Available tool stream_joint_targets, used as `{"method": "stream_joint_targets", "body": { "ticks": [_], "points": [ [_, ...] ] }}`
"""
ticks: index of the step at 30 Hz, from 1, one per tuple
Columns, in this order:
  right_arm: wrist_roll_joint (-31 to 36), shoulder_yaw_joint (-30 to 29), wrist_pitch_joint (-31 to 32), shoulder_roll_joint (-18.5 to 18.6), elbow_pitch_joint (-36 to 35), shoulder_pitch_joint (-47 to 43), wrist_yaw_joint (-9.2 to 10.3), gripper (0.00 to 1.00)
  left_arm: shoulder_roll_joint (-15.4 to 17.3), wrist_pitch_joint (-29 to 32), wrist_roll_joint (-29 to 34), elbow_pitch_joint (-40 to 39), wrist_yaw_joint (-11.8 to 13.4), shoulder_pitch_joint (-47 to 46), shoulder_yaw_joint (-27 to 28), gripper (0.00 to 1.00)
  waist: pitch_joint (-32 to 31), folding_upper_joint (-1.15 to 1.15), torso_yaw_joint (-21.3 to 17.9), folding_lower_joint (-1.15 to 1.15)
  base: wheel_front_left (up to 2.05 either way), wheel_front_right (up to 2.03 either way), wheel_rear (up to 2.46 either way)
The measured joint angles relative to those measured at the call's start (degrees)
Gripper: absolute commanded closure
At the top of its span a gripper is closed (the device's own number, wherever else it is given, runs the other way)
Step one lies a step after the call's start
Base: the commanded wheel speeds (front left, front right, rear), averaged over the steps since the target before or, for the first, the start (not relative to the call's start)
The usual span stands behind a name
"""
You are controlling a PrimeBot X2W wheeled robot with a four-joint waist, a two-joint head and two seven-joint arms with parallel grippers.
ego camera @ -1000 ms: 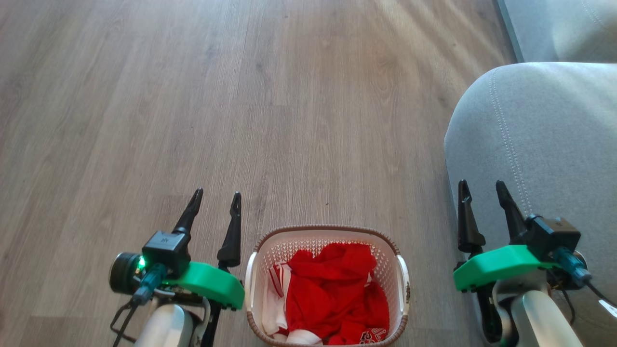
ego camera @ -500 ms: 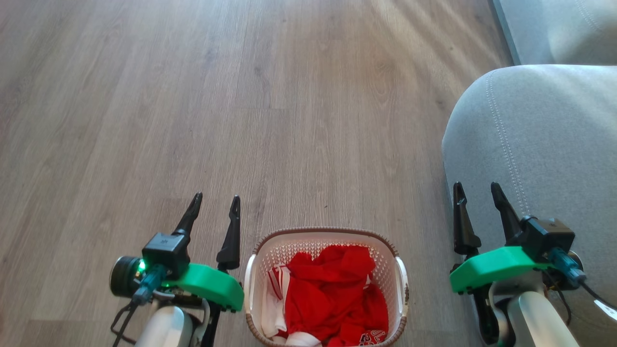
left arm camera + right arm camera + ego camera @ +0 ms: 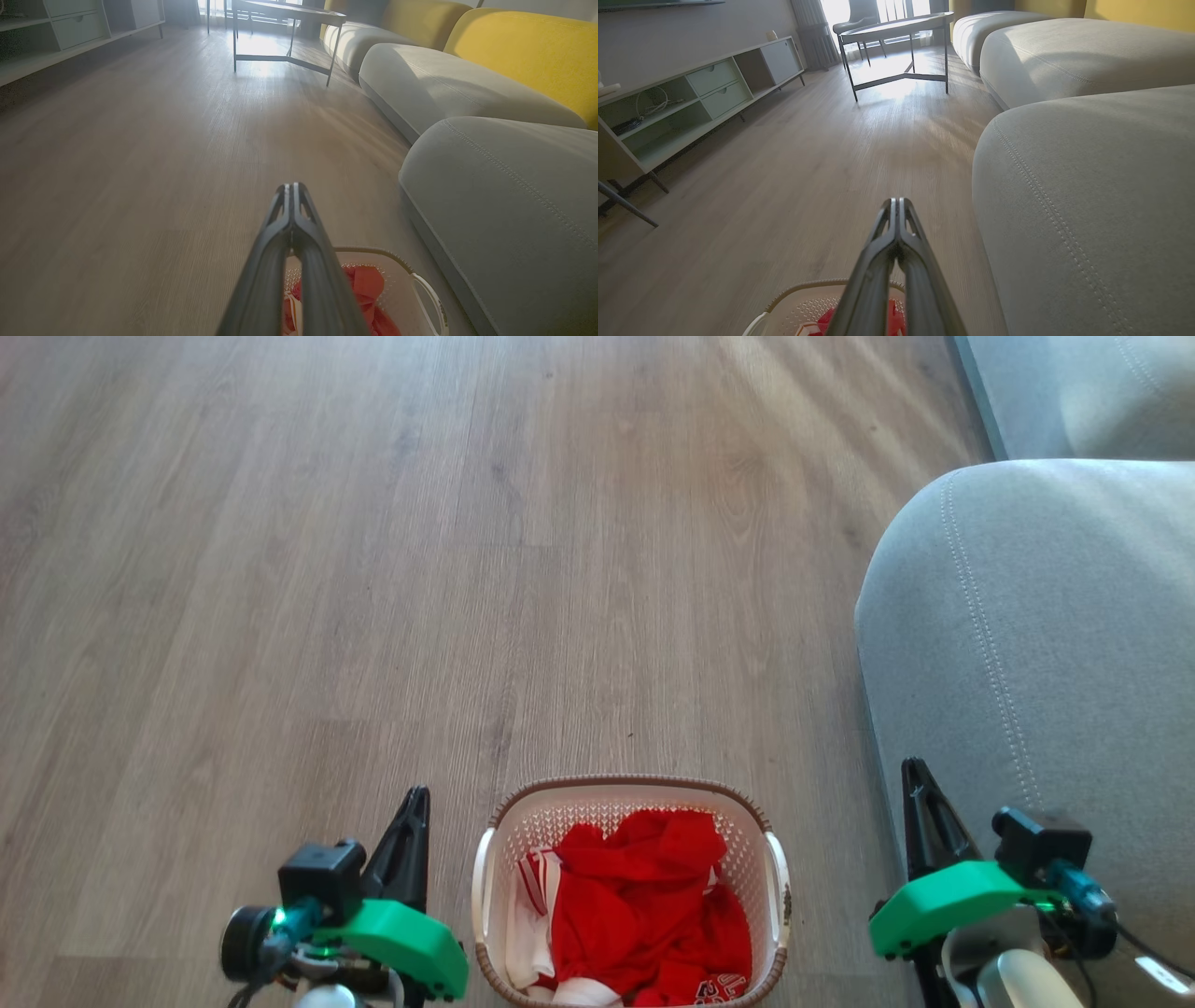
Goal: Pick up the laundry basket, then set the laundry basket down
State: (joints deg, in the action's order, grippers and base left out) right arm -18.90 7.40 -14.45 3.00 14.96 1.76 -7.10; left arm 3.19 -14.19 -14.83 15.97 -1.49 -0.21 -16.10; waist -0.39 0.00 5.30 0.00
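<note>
The laundry basket (image 3: 631, 789), cream-white with a brown braided rim and red and white clothes inside, stands on the wood floor at the bottom centre of the head view. It also shows low in the left wrist view (image 3: 423, 289) and the right wrist view (image 3: 794, 308). My left gripper (image 3: 417, 795) hangs just left of the basket, shut on nothing, fingers (image 3: 292, 191) pressed together. My right gripper (image 3: 912, 770) is right of the basket, beside the sofa, also shut and empty, its fingers (image 3: 896, 205) touching.
A grey sofa (image 3: 1046, 644) with yellow back cushions (image 3: 528, 51) runs along the right. A metal-legged table (image 3: 901, 32) stands far ahead, and a low shelf unit (image 3: 691, 102) lines the left wall. Open wood floor (image 3: 467, 569) lies ahead.
Both grippers have gone from open to shut and have drawn back toward the bottom of the head view. The basket has stayed put.
</note>
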Motion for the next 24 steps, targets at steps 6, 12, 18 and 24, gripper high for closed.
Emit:
{"method": "stream_joint_targets", "body": {
  "ticks": [6, 12, 18, 24],
  "points": [
    [-3.20, -0.22, 0.96, 0.00, -0.04, 0.26, 0.00, 1.00, 0.10, 0.58, -3.43, -0.09, -0.08, -0.22, 0.22, 1.00, 0.02, 0.00, -0.23, 0.00, 0.00, 0.00, 0.00],
    [-6.99, -0.68, 1.77, 0.00, -0.03, 0.26, 0.00, 1.00, 0.15, 1.32, -7.45, -0.09, -0.53, -0.22, 0.70, 1.00, 0.05, 0.00, -0.49, 0.00, 0.00, 0.00, 0.00],
    [-10.71, -1.42, 2.36, 0.00, -0.03, 0.26, 0.00, 1.00, 0.20, 2.11, -11.38, -0.07, -0.57, -0.27, 1.89, 1.00, 0.08, 0.00, -0.75, 0.00, 0.00, 0.00, 0.00],
    [-14.41, -1.89, 3.38, 0.01, -0.02, 0.27, 0.01, 1.00, 0.21, 3.07, -15.38, -0.05, -1.02, -0.37, 2.29, 1.00, 0.10, 0.00, -1.01, 0.00, 0.00, 0.00, 0.00]
  ]
}}
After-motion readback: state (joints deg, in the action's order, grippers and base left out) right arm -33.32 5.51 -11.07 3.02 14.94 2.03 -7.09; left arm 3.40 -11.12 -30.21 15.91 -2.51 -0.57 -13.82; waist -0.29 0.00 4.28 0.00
